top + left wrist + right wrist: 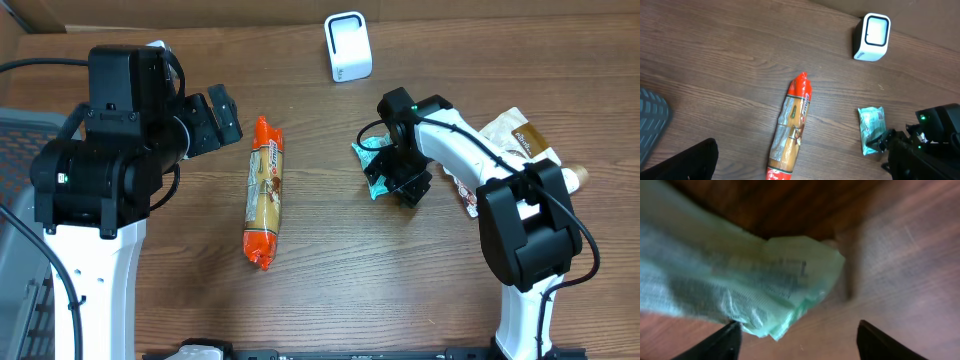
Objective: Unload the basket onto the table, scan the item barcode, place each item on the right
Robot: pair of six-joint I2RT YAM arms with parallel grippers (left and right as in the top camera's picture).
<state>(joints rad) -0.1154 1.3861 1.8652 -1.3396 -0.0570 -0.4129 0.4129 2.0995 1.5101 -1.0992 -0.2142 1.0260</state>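
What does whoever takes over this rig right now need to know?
Left hand: open, empty, near the orange-ended tube pack.
Right hand: open, low at the teal packet, which lies on the table, not gripped.
The scanner stands at the far edge, nothing near it.
Done: no item lifted yet.
Left: grip an item, show its barcode to the scanner.

Overhead: hangs high above the table (330,300), faces straight down, takes in the whole scene. Left wrist: sits well behind and above the left gripper (222,120), tilts down ahead of the fingers, far enough off to catch the tubular pack (790,132), white scanner (871,36), teal packet (871,129) and right arm (930,145), all ground shared with overhead. Right wrist: peers down between the fingertips of the right gripper (800,342), very near the same teal packet, blurred.
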